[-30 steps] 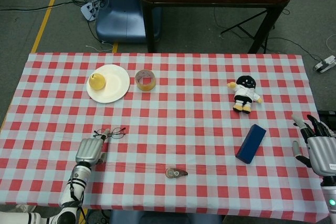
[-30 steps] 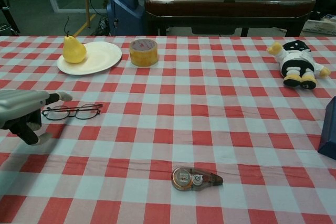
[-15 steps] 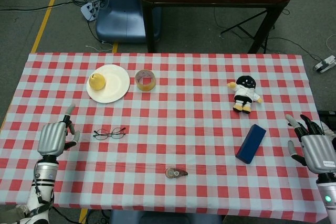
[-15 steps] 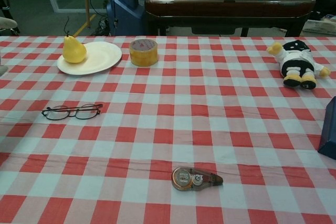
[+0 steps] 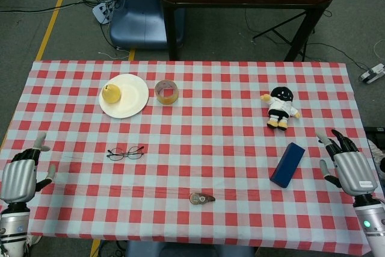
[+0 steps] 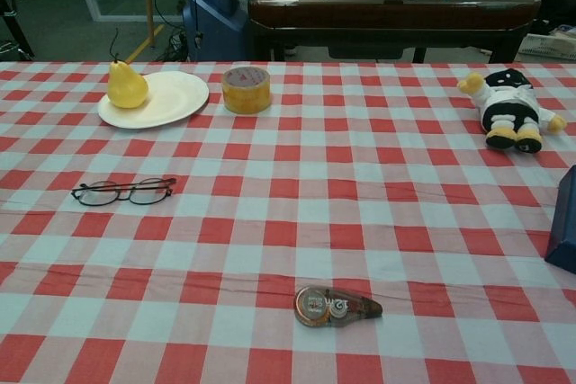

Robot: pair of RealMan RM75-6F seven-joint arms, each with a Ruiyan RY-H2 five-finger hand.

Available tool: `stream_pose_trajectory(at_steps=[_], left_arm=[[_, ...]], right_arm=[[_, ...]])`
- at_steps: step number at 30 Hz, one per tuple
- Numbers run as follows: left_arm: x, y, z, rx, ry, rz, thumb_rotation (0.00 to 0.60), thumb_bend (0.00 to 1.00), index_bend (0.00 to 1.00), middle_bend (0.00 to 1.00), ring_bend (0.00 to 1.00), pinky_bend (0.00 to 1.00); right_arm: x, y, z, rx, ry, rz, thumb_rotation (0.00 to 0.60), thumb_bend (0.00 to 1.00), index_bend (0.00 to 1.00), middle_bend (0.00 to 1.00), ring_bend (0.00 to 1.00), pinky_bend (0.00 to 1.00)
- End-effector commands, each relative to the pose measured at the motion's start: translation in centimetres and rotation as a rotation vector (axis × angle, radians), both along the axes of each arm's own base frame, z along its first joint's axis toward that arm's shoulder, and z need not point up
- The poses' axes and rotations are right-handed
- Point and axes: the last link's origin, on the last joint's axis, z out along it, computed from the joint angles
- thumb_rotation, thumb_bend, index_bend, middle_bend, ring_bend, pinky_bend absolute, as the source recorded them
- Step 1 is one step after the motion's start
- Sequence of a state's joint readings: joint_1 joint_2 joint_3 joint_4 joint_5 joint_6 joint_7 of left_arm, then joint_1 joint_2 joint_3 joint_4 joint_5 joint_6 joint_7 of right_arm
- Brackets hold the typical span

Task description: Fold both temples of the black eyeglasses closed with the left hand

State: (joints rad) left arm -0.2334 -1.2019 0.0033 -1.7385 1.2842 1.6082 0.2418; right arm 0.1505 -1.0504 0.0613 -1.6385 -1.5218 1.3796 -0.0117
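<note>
The black eyeglasses (image 5: 125, 152) (image 6: 123, 192) lie flat on the checked tablecloth at the left, with both temples lying folded in behind the lenses. My left hand (image 5: 20, 173) hangs at the table's left edge, well away from the glasses, its fingers apart and holding nothing. At the right edge my right hand (image 5: 348, 167) is held up with fingers spread and empty. Neither hand shows in the chest view.
A white plate (image 5: 133, 97) (image 6: 171, 96) carrying a yellow pear (image 5: 110, 93) (image 6: 127, 84) sits at the back left beside a tape roll (image 5: 166, 91) (image 6: 246, 89). A correction tape dispenser (image 5: 201, 197) (image 6: 337, 305) lies near the front. A plush toy (image 5: 280, 106) (image 6: 510, 109) and a blue box (image 5: 287, 164) (image 6: 565, 219) are on the right.
My left hand moved away from the glasses and drew back leftward to the table's edge, leaving the chest view. The right hand shifted slightly inward. The glasses stayed put.
</note>
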Motion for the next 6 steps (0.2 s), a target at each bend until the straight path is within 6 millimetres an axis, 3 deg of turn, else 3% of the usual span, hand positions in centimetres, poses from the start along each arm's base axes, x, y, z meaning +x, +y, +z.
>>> stream_pose_trajectory(at_steps=[1, 6], left_arm=[[-0.36, -1.35, 0.10, -0.021, 0.029, 0.035, 0.600, 0.43, 0.07, 0.32, 0.30, 0.31], [-0.76, -2.13, -0.12, -0.030, 0.028, 0.063, 0.600, 0.43, 0.07, 0.31, 0.29, 0.31]], right_arm=[[-0.01, -0.01, -0.11, 0.000, 0.000, 0.002, 0.600, 0.49, 0.08, 0.26, 0.07, 0.15], [-0.08, -0.14, -0.37, 0.008, 0.001, 0.001, 0.600, 0.49, 0.08, 0.26, 0.07, 0.15]])
